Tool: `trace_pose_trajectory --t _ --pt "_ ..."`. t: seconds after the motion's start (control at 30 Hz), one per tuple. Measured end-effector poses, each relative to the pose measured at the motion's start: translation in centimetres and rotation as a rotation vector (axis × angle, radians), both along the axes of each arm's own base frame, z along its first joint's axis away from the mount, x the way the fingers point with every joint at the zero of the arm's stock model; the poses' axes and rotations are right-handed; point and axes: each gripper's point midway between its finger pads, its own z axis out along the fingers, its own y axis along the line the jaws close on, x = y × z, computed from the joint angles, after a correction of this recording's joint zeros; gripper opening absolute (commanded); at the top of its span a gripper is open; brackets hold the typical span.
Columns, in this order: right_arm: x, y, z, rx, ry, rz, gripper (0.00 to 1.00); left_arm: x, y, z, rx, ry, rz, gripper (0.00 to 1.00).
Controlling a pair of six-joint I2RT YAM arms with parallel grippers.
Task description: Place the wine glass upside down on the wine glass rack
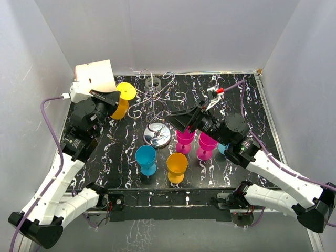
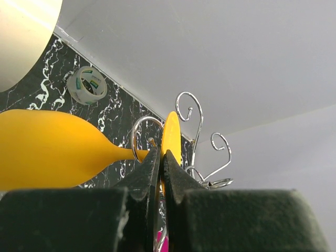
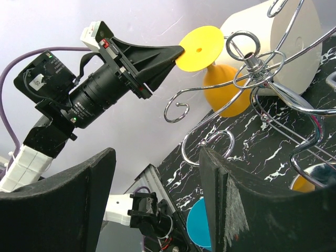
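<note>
in the top view the wine glass rack (image 1: 156, 132) spreads its wire scrolls across the upper middle of the frame. the yellow wine glass (image 1: 124, 98) fills the gap at their left, with a white roll (image 1: 95, 75) above it. a blue cup (image 1: 146, 156), an orange cup (image 1: 177, 164) and magenta cups (image 1: 185, 137) crowd the space just below the rack. bare bench (image 1: 113, 157) lies open at lower left. a tape roll (image 1: 152, 81) sits among the upper scrolls.

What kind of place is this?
Probably a robot test booth, not a kitchen: plain white walls box in a black marbled table, with the left arm and right arm bolted at its edge.
</note>
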Motion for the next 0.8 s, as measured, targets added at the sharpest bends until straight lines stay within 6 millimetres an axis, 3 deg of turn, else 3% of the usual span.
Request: trace_pose_trajectory --t 0.43,0.8 --pt "0.1 -0.1 -0.2 0.004 0.012 -0.007 0.63 0.1 -1.0 -1.7 -0.023 0.044 -0.044 0.00" --pt "0.7 -0.9 -0.9 -0.041 0.004 -0.063 0.63 -0.3 -0.8 -3.4 -0.003 0.097 -0.045 0.33"
